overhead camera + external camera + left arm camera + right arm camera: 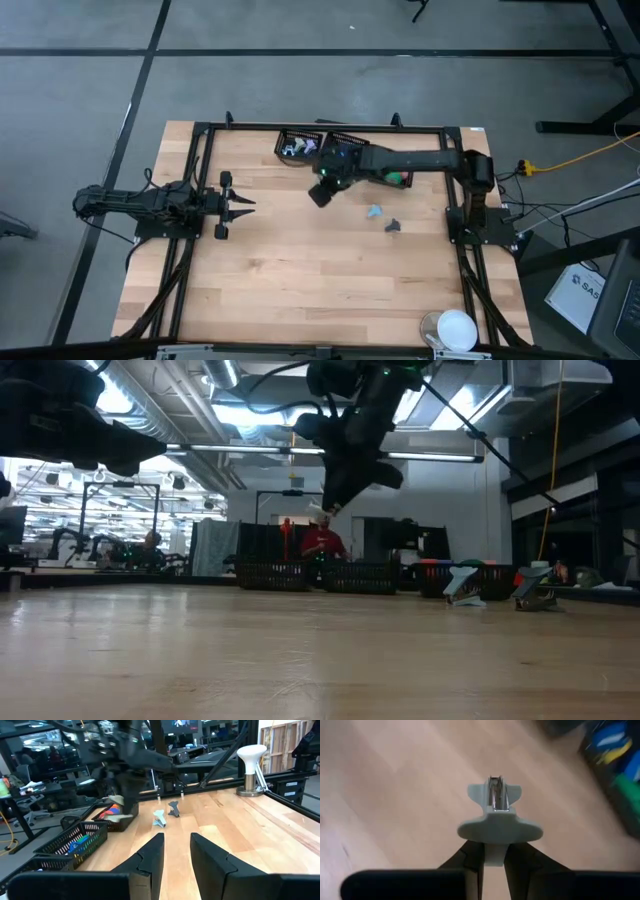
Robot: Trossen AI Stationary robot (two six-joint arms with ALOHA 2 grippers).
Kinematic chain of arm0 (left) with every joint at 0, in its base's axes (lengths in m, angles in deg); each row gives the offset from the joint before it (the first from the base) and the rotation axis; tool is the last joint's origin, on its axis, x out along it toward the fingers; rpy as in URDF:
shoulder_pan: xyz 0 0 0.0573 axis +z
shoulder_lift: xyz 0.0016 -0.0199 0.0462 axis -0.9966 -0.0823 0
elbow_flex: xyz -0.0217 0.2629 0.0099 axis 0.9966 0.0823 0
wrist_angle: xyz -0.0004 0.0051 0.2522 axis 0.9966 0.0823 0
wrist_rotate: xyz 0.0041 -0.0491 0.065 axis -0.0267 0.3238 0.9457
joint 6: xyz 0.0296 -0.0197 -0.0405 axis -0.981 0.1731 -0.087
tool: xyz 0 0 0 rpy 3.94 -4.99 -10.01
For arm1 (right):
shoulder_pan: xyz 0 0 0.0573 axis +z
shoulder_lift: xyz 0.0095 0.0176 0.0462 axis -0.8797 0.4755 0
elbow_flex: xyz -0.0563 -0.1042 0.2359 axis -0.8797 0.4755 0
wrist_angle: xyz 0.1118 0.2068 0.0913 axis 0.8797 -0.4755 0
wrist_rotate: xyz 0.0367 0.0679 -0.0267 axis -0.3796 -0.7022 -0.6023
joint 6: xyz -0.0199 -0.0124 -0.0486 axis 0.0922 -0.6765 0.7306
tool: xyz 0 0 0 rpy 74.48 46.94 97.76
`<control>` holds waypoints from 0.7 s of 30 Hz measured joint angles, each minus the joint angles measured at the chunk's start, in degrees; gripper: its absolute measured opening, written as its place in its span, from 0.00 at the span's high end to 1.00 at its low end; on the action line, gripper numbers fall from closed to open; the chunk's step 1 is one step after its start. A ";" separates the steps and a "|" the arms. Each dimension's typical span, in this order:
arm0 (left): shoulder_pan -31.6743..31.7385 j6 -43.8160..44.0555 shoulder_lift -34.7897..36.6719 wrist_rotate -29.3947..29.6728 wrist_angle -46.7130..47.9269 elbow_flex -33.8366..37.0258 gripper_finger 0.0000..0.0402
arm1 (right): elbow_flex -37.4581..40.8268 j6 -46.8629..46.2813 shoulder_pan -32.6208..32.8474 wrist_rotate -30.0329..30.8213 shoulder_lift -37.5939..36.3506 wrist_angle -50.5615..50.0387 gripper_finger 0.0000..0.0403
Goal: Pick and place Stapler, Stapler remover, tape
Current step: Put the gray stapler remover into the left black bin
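Right gripper (492, 857): fingers pressed onto the stem of a pale grey-green claw-shaped staple remover (495, 815), which is carried clear of the wooden table (300, 280). In the high view this gripper (322, 192) hangs above the tabletop just in front of the black mesh baskets (310, 147) at the far edge; the low view confirms it (322, 512) is raised well above the surface. Left gripper (176, 852): fingers parted with a plain gap between them, holding and touching nothing; it waits near the left edge (240, 204). Two more staple removers lie on the table near the right side, one light blue (374, 211), one dark grey (393, 226), close together but apart. Blue, yellow and green pieces sit in a basket (615, 755) beside the right gripper, too blurred to identify. A white round object (457, 328) stands at the near right corner.
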 joint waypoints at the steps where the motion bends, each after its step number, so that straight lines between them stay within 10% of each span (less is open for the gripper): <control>1: 0.01 0.00 -0.01 0.00 0.00 0.00 0.77 | -0.72 0.56 -0.83 -0.01 0.00 -0.05 0.87; 21: 0.01 0.00 0.01 0.00 0.00 0.00 0.77 | -2.45 13.43 -11.68 -1.50 1.87 9.13 0.87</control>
